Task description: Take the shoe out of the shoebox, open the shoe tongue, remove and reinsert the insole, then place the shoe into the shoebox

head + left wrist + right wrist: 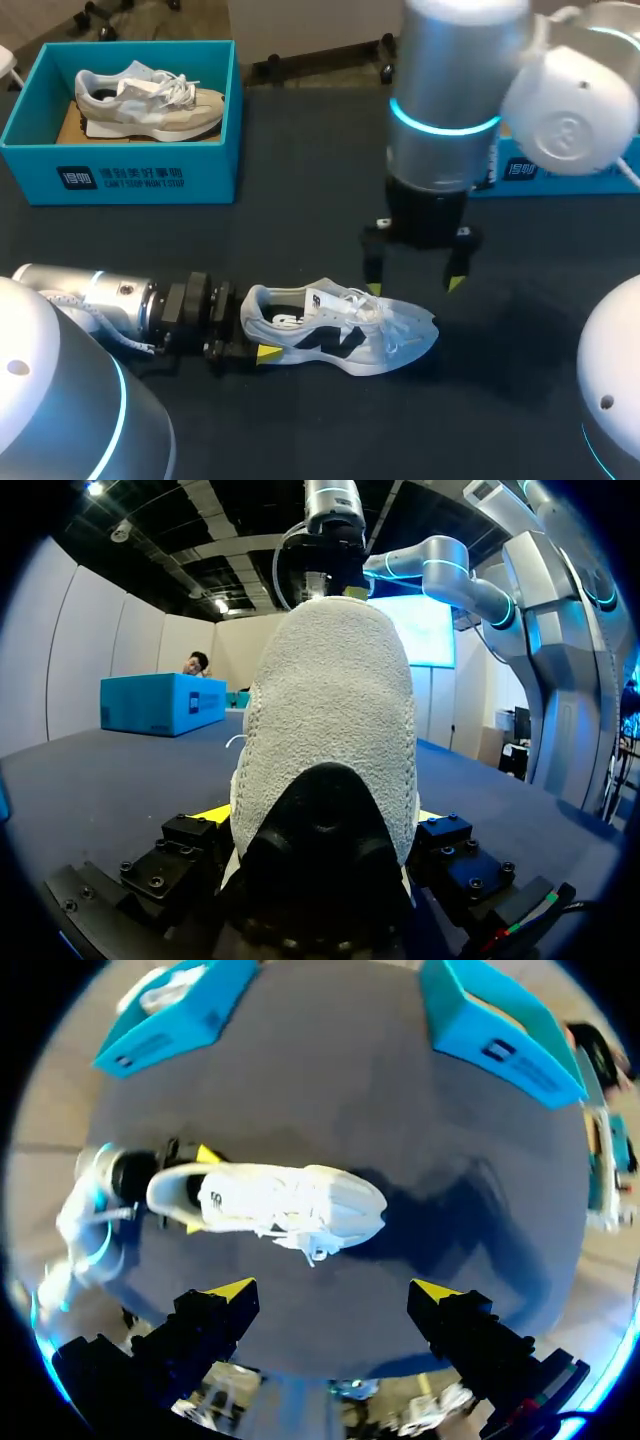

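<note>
shoe (340, 330), heel clamped by left end effector (250, 336)

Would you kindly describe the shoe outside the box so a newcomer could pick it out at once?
Start at the dark table, then find the left gripper at its near left. The white shoe with black side markings stands on the tabletop, its heel clamped by that gripper. Unlike the beige shoe, it is not inside the teal shoebox.

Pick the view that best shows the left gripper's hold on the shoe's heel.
Left wrist view: the heel of the shoe fills it, clamped in the left gripper, with a yellow tip at each side. Head view shows the grip side-on, one tip visible. Right wrist view shows it from above, small.
</note>
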### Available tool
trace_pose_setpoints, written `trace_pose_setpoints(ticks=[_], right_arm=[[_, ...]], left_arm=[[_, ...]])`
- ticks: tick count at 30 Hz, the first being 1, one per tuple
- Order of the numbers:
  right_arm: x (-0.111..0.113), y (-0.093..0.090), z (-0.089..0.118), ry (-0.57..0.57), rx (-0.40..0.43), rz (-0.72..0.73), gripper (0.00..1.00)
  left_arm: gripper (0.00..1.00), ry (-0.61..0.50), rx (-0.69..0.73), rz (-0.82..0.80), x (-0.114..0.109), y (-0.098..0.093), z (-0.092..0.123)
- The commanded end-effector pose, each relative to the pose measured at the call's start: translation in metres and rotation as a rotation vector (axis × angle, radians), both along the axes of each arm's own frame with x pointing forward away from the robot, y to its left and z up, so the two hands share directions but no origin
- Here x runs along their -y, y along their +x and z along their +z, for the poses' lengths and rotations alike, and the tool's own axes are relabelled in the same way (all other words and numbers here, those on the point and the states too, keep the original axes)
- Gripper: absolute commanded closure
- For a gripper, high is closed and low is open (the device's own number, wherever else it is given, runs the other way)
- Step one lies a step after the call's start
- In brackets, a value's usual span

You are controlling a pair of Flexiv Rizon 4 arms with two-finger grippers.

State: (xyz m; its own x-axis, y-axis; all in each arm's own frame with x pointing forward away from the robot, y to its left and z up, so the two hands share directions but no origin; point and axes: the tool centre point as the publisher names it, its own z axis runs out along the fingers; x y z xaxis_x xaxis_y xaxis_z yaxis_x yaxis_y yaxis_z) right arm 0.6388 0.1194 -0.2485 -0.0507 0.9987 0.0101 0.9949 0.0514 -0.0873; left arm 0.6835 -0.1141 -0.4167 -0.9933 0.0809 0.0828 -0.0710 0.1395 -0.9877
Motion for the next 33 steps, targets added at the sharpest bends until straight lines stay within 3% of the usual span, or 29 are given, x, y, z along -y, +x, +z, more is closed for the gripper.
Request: trace_pose_setpoints(ticks=[1,6,12,19,33], right_arm=[[-0.025,0.005,-0.006,-0.17,-0.021,-0.131,0.0],[-0.025,0.005,-0.006,-0.17,-0.021,-0.131,0.0],[-0.067,0.006,-0.019,-0.296,0.02,-0.151,0.0],[-0.093,0.006,-0.024,-0.351,0.077,-0.151,0.0],[-0.113,0.017,-0.049,-0.447,0.158,-0.116,0.0]], left_arm=[[1.0,0.0,0.001,0.003,0.001,0.0,0.0],[1.0,0.0,0.001,0.003,0.001,0.0,0.0],[1.0,0.0,0.001,0.003,0.001,0.0,0.0],[1.0,0.0,0.001,0.003,0.001,0.0,0.0],[1.0,0.0,0.001,0.003,0.001,0.0,0.0]])
